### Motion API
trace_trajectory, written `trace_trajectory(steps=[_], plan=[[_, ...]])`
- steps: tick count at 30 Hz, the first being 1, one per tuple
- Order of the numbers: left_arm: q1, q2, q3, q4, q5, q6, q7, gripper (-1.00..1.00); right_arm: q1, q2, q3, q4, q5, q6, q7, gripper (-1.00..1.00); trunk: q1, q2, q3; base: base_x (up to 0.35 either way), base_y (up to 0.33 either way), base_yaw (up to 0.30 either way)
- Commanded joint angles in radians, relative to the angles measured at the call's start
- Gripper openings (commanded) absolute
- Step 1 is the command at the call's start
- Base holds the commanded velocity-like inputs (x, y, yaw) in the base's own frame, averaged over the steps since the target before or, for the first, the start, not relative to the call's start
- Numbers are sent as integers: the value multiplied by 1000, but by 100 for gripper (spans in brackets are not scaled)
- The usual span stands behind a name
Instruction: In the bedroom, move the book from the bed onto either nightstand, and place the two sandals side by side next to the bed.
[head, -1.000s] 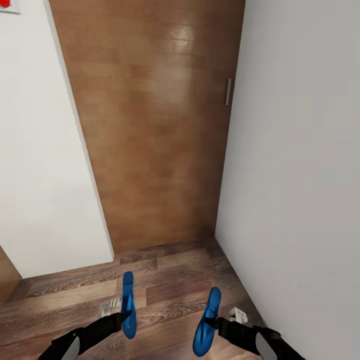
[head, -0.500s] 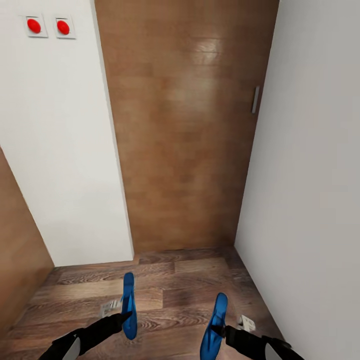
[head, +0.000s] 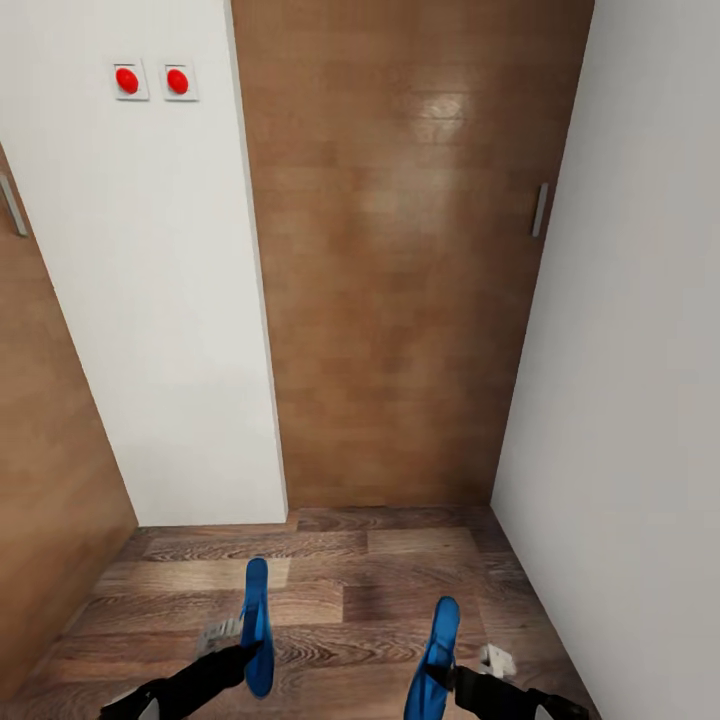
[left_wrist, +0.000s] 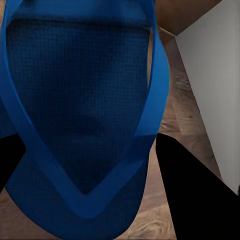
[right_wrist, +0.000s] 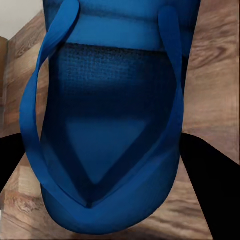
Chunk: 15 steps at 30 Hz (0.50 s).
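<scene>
I hold one blue sandal in each gripper, up above the wood floor (head: 340, 575). My left gripper (head: 248, 650) pinches the left sandal (head: 257, 620) across its width, and my right gripper (head: 440, 678) pinches the right sandal (head: 432, 665) the same way. Both sandals point back toward me, well apart. In front of me is a brown door (head: 400, 260) with a small handle (head: 541, 209). White walls stand on both sides, and the left wall (head: 150, 300) has two red buttons (head: 152, 80).
</scene>
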Motion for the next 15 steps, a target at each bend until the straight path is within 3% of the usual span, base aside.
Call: trace_trajectory(steps=[1, 6, 15], plan=[[-1, 1, 0, 7, 9, 0, -4, -100, -1, 0, -7, 18, -14, 9, 2, -100, 0, 0, -1, 0, 0, 4], [0, -1, -1, 17, 8, -5, -1, -100, -1, -1, -7, 48, -13, 8, 2, -100, -1, 0, 3, 0, 0, 1], [0, -3, -2, 20, 8, -8, 0, -100, -1, -2, -8, 52, -13, 8, 2, -100, -35, 63, 31, 0, 0, 0]])
